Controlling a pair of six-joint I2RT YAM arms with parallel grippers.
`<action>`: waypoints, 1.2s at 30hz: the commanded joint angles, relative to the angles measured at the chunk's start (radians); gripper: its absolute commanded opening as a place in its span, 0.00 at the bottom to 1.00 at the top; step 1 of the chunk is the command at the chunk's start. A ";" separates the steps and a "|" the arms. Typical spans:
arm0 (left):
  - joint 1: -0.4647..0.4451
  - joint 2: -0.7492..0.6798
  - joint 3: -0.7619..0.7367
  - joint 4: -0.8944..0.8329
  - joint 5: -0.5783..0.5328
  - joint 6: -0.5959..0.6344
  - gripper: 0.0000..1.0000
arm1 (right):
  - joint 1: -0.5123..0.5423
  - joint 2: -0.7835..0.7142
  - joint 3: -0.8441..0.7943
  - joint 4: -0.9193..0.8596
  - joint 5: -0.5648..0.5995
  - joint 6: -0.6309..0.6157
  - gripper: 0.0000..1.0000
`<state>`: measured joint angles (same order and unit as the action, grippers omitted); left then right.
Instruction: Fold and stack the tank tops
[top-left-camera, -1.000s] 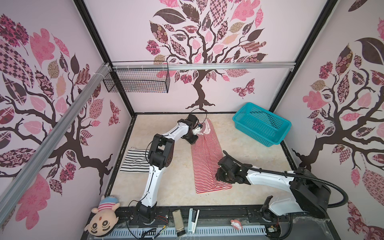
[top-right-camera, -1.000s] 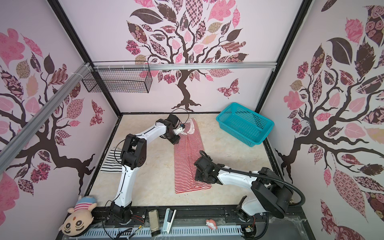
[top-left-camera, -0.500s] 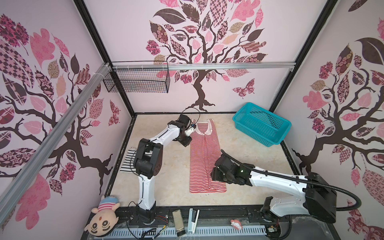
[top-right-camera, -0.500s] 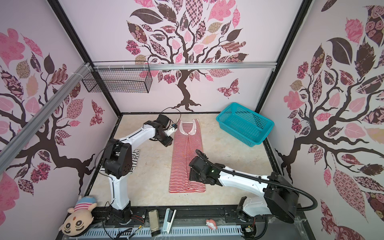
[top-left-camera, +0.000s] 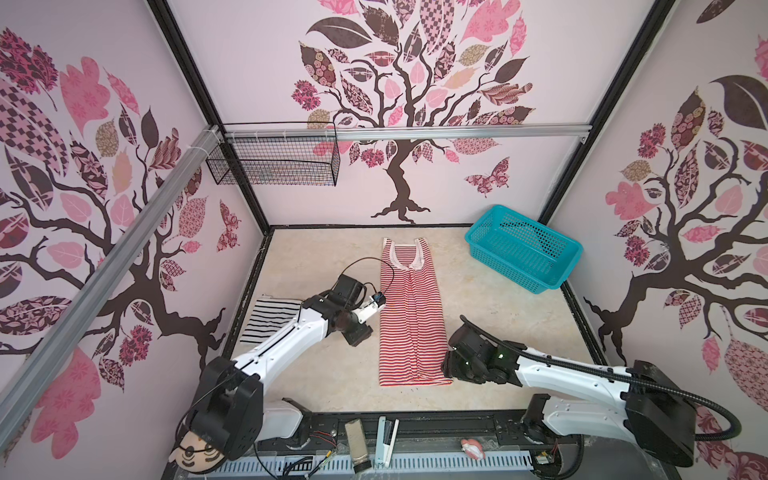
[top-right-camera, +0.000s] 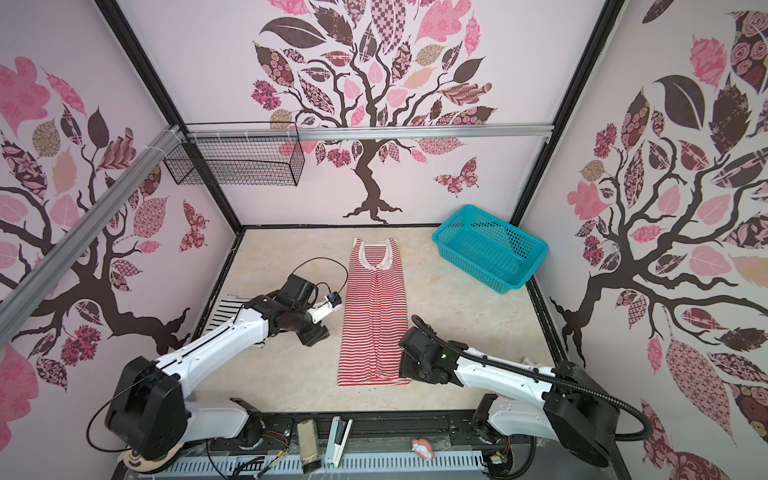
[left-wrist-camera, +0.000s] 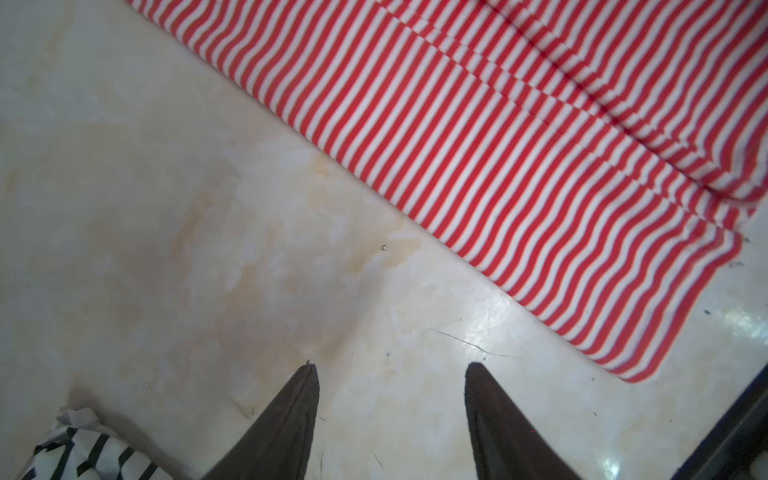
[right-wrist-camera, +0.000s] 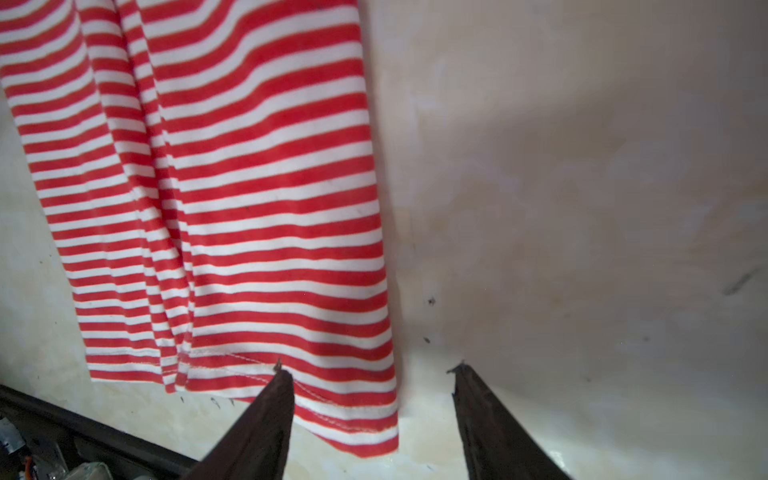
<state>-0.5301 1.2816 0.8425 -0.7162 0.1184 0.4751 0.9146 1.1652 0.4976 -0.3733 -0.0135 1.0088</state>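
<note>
On the table (top-left-camera: 307, 257) — red-and-white top (top-left-camera: 409, 316), flat.

the red top (top-left-camera: 409, 316) lay skewed a second ago, its neck end bunched; now it lies straight and flat, shifted a little to the left. the left gripper (left-wrist-camera: 390, 365) has left the neck and drawn back beside the top's left edge, over bare table (left-wrist-camera: 187, 208), jaws apart. the right gripper (right-wrist-camera: 370, 369) has eased back to the hem's right corner. the left arm (top-left-camera: 226, 399) now hides most of the doll (top-left-camera: 195, 451).
</note>
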 joint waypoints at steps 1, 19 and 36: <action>-0.100 -0.080 -0.095 0.045 0.002 0.007 0.60 | 0.000 -0.021 -0.014 0.038 -0.067 0.034 0.63; -0.357 -0.089 -0.196 0.101 -0.072 0.021 0.73 | 0.002 0.021 -0.100 0.166 -0.125 0.108 0.30; -0.521 0.046 -0.175 0.161 -0.113 0.054 0.73 | 0.003 -0.026 -0.029 0.126 -0.096 0.094 0.00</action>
<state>-1.0195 1.3018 0.6666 -0.5964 0.0360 0.5110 0.9150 1.1599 0.4259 -0.2218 -0.1265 1.1011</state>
